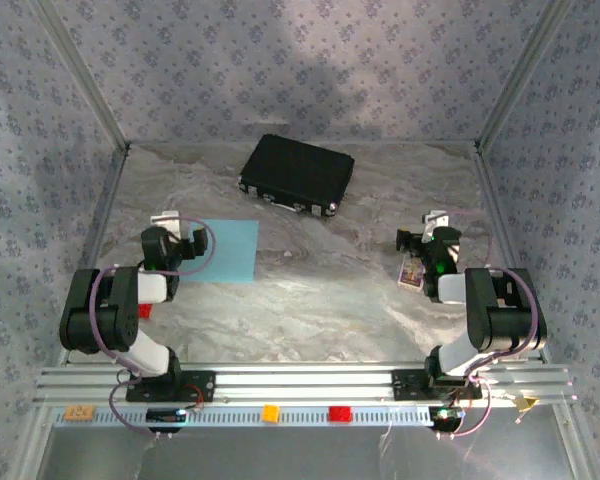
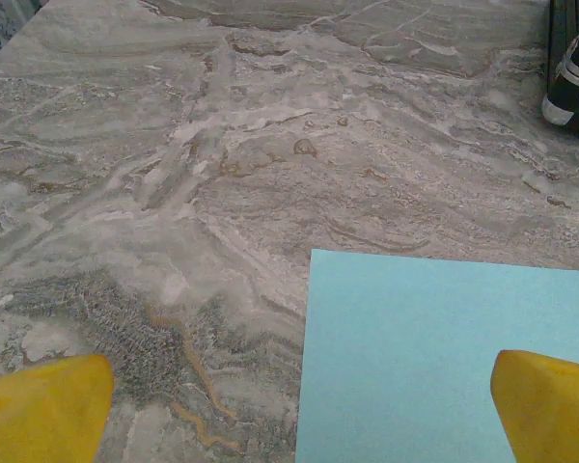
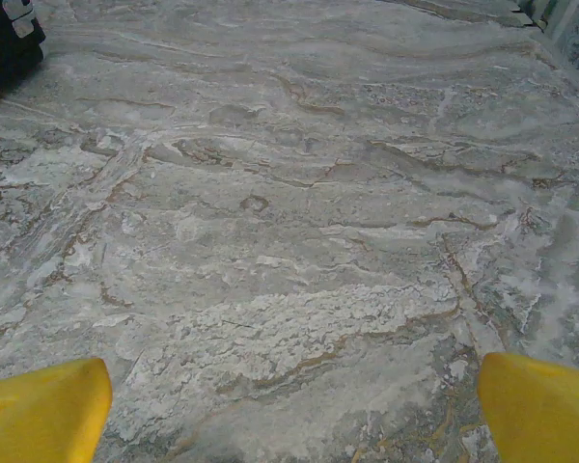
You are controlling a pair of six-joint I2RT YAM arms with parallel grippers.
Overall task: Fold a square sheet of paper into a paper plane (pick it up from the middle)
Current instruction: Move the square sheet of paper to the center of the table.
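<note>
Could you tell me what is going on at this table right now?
Nothing is held yet. The square sheet of paper lies flat and unfolded on the table. The left gripper stands open at the sheet's left edge; the right gripper stands open over bare table. The black case sits untouched at the back.

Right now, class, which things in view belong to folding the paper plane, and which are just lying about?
For the job: square sheet of light blue paper; left pincer, open; right pincer, open.
Lying about: black case; yellow block; red block.
</note>
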